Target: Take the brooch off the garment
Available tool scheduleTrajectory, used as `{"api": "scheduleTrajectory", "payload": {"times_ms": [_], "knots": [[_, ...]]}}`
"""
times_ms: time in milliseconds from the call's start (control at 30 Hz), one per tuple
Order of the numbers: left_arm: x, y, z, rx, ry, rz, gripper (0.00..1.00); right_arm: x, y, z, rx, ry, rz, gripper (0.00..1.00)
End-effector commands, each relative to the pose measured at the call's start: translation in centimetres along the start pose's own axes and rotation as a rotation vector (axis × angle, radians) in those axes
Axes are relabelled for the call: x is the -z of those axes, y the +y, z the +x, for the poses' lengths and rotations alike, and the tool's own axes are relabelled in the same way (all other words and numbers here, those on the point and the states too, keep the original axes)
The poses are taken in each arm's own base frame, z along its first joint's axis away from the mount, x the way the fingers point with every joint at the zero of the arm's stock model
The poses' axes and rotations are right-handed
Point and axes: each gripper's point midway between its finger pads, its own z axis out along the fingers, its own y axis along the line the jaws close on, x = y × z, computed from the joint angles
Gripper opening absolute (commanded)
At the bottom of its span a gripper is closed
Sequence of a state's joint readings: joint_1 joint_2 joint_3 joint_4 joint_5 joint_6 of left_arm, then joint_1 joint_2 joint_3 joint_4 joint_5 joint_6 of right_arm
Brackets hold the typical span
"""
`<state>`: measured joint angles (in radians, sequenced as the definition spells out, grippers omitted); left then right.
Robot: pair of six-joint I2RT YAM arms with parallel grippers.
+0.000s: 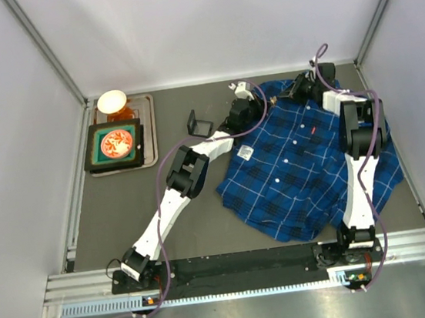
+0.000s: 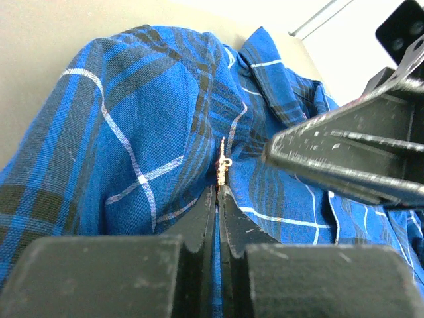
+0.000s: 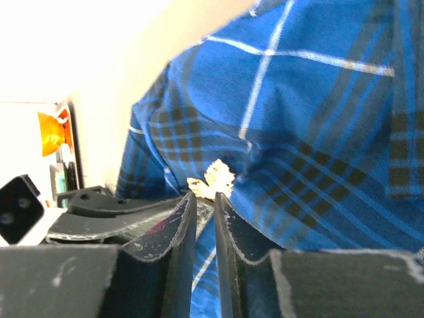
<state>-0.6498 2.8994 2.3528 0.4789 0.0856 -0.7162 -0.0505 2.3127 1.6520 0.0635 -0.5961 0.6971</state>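
Two arms meet over the collar end of the shirt (image 1: 307, 171), which lies spread on the right half of the table (image 1: 197, 223). The left arm (image 1: 177, 183) stretches diagonally from its base at the near left, almost fully extended, with its wrist low at the shirt's far left edge. The right arm (image 1: 358, 180) rises straight up from its base, folds at the elbow over the shirt's right side and turns its wrist back towards the left, so the two wrists face each other.

The brooch (image 3: 213, 177) sits on a raised fold of cloth between them, right at both sets of fingertips. The left gripper (image 2: 217, 193) has its fingers pressed to a thin slit, and the brooch's gold pin runs down into the tips, so it looks clamped on the brooch. The right gripper (image 3: 204, 197) shows a narrow gap, with the brooch's pale edge right at its mouth; whether it is gripping I cannot tell.

A tray (image 1: 149, 128) of dishes stands well apart at the far left
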Motion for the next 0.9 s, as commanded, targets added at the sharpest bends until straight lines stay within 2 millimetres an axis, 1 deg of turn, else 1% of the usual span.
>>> {"api": "scheduleTrajectory", "payload": {"times_ms": [0,33,100,167,333,400,467,533,600,867], "knots": [[0.2,-3.9,-3.1,0.005,-0.031,0.059,0.0,0.1,3.1,-3.4,0.069,-0.074,-0.084,0.16],[0.2,-3.9,-2.9,0.005,-0.027,0.06,0.0,0.0,3.2,-3.5,0.064,-0.078,-0.089,0.16],[0.2,-3.9,-3.3,0.002,-0.032,0.054,0.0,-0.3,2.9,-3.4,0.056,-0.074,-0.091,0.14],[0.2,-3.9,-3.4,0.005,-0.035,0.05,0.0,-0.6,2.8,-3.1,0.042,-0.061,-0.103,0.13],[0.2,-4.0,-3.4,0.02,-0.035,0.057,0.0,-1.3,2.6,-1.8,0.011,-0.032,-0.114,0.12],[0.2,-4.1,-3.4,0.02,-0.033,0.059,0.0,-1.1,2.6,-1.6,0.012,-0.033,-0.11,0.12],[0.2,-4.1,-3.4,0.023,-0.032,0.059,0.0,-1.0,2.2,-1.0,0.006,-0.029,-0.101,0.12],[0.3,-4.2,-3.5,0.025,-0.032,0.056,0.0,-0.7,2.3,-1.1,0.016,-0.05,-0.101,0.12],[0.3,-4.1,-3.3,0.028,-0.028,0.053,0.0,-0.7,2.0,-1.0,0.011,-0.045,-0.094,0.12],[0.3,-4.2,-3.4,0.031,-0.023,0.048,0.0,-1.3,1.4,-0.4,0.003,-0.028,-0.082,0.12]]}}
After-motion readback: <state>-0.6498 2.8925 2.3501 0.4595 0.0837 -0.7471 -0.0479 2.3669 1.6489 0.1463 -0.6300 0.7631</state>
